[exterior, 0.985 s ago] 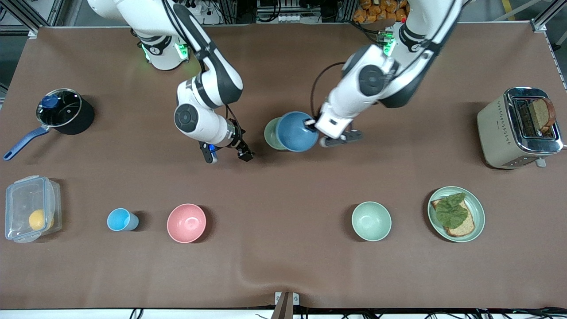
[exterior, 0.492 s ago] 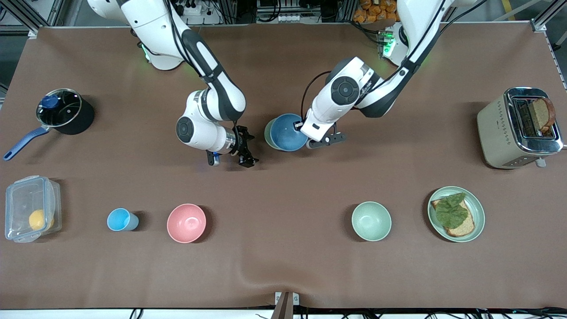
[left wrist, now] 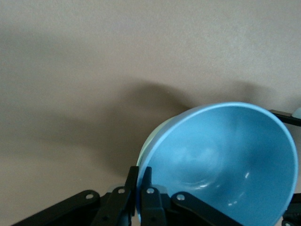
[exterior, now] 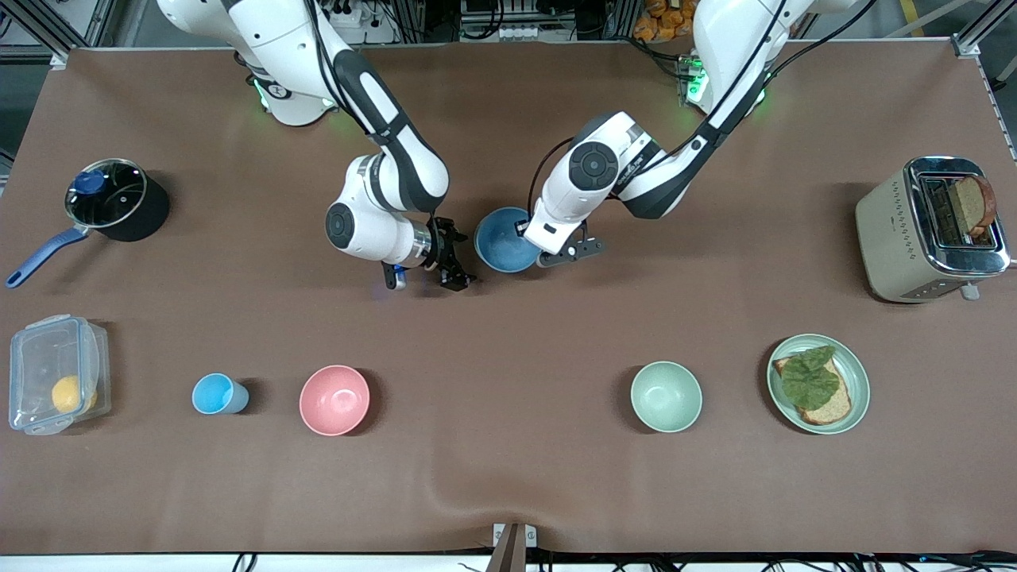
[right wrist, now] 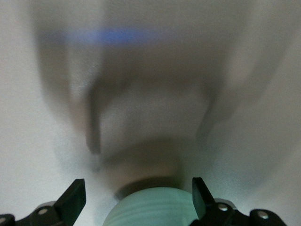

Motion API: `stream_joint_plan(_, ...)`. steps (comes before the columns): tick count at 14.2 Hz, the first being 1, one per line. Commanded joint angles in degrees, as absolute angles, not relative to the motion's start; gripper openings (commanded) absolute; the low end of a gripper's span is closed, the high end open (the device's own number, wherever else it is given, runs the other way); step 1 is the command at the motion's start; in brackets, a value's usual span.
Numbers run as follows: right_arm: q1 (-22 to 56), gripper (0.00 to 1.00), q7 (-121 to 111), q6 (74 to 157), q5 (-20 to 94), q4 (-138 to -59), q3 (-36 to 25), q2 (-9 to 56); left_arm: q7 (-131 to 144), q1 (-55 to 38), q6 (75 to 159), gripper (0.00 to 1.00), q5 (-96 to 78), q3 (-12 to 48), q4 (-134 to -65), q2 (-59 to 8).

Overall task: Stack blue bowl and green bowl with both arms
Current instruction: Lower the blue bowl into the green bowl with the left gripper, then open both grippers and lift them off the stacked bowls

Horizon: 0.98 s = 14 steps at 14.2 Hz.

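Two sage bowls on my screen: one spare green bowl (exterior: 666,396) nearest the camera, then the green bowl (left wrist: 146,149) nested under the blue bowl (exterior: 505,241), whose rim my left gripper (exterior: 527,229) pinches. My right gripper (exterior: 450,258) hovers just beside them, jaws spread.

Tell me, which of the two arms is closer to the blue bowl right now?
The left. The left gripper is shut on the blue bowl, pinching its rim. The right gripper hangs open beside the bowl, toward the right arm's end of the table, not touching it.
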State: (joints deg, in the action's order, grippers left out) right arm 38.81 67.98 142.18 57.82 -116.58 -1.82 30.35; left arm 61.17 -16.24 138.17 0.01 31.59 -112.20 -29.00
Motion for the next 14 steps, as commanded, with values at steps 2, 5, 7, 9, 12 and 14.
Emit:
stream_joint_plan(2, 39.64, 1.00, 66.71, 143.00, 60.56, -118.48, -1.76, 29.09, 65.21, -18.54, 138.43, 0.00, 2.11, 31.29, -111.09, -29.88)
stream_joint_plan(5, 39.81, 1.00, 66.71, 143.00, 61.69, -118.48, -1.76, 29.00, 66.36, -18.72, 138.43, 0.84, 2.20, 31.20, -110.22, -30.58)
stream_joint_plan(7, 40.52, 1.00, 66.45, 143.00, 62.67, -118.48, -1.84, 29.00, 66.53, -18.46, 138.25, 1.00, 2.64, 31.11, -109.78, -30.85)
stream_joint_plan(9, 40.43, 1.00, 66.45, 142.82, 62.58, -118.48, -1.85, 28.83, 66.88, -18.11, 137.73, 1.00, 2.64, 31.03, -108.81, -30.41)
stream_joint_plan(12, 39.99, 1.00, 65.66, 142.12, 61.97, -118.48, -2.02, 28.48, 66.54, -17.84, 132.74, 1.00, 3.07, 29.19, -103.82, -29.45)
stream_joint_plan(14, 38.16, 1.00, 61.54, 139.51, 61.53, -119.09, -2.46, 27.43, 65.83, -17.67, 126.86, 1.00, 5.70, 26.99, -98.03, -29.71)
